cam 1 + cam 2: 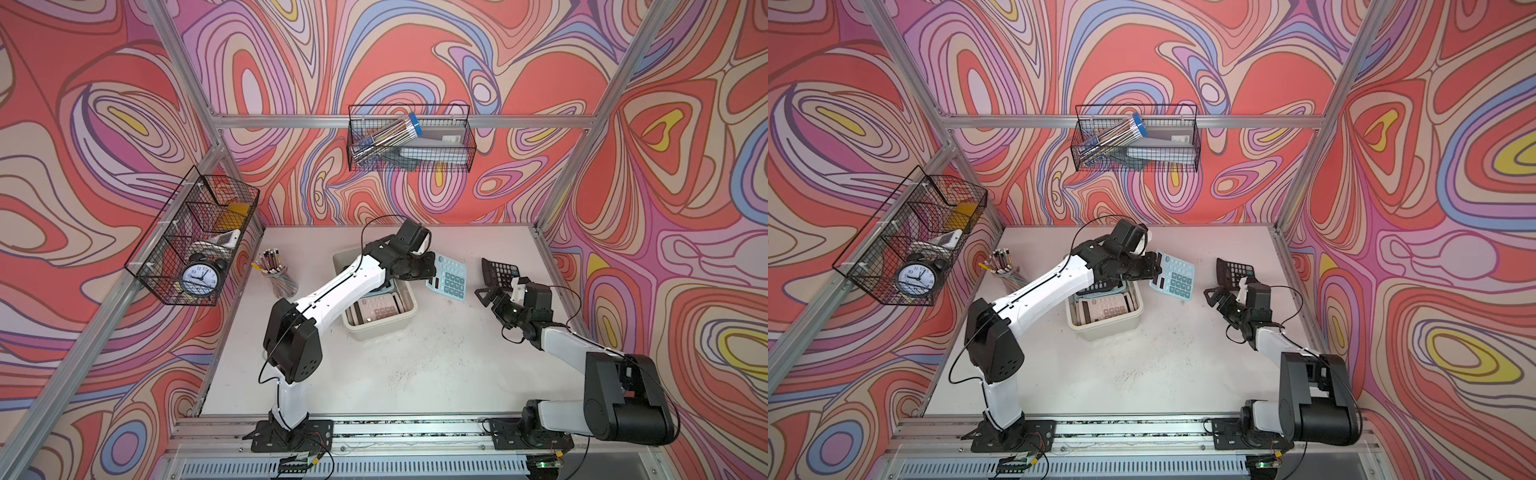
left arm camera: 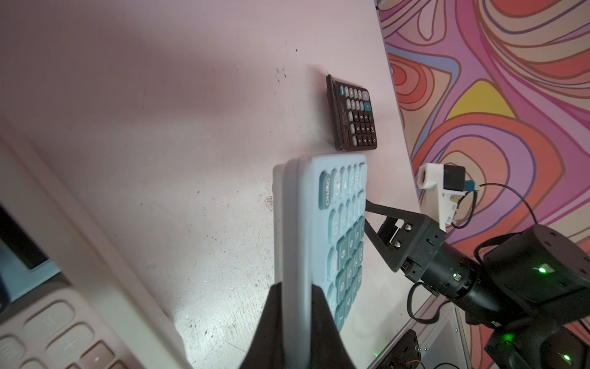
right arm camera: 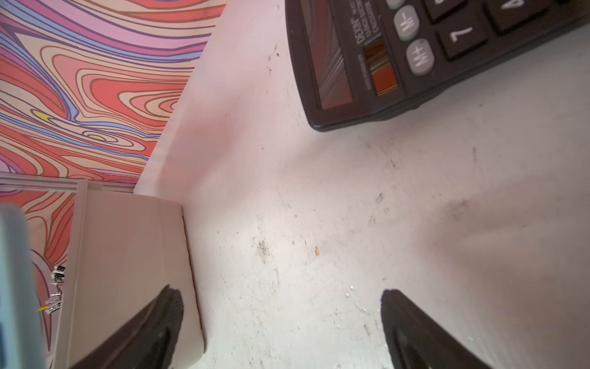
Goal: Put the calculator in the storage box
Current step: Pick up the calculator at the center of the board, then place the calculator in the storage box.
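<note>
Blue calculator (image 1: 449, 276) is clamped in left hand (image 2: 295, 287) beside storage box (image 1: 376, 330). Right hand (image 3: 281, 297) is spread wide, empty, near black calculator (image 3: 383, 48).

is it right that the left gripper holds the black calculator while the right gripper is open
No: the left gripper holds the light blue calculator, as the left wrist view shows. The black calculator lies on the table. The right gripper is open.
</note>
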You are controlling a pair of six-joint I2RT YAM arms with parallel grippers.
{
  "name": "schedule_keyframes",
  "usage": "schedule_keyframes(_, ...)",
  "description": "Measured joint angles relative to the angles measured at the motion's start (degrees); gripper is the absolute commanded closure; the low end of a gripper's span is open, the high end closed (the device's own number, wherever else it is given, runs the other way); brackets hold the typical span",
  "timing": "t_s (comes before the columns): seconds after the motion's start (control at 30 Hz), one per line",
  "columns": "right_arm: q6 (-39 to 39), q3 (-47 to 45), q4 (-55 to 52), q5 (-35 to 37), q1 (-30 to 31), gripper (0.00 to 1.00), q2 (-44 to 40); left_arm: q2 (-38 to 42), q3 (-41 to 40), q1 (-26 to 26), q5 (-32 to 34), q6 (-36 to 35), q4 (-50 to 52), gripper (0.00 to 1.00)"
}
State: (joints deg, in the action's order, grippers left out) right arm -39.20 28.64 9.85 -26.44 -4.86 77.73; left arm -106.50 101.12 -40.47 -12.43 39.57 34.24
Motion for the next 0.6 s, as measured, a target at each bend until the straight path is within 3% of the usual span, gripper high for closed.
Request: schedule_keyframes(0.6, -0.9, -0.7, 4.5, -3.4, 0.0, 0.02, 0.1, 25.6, -25.2, 3.6, 7.5, 2.5, -3.5, 1.0)
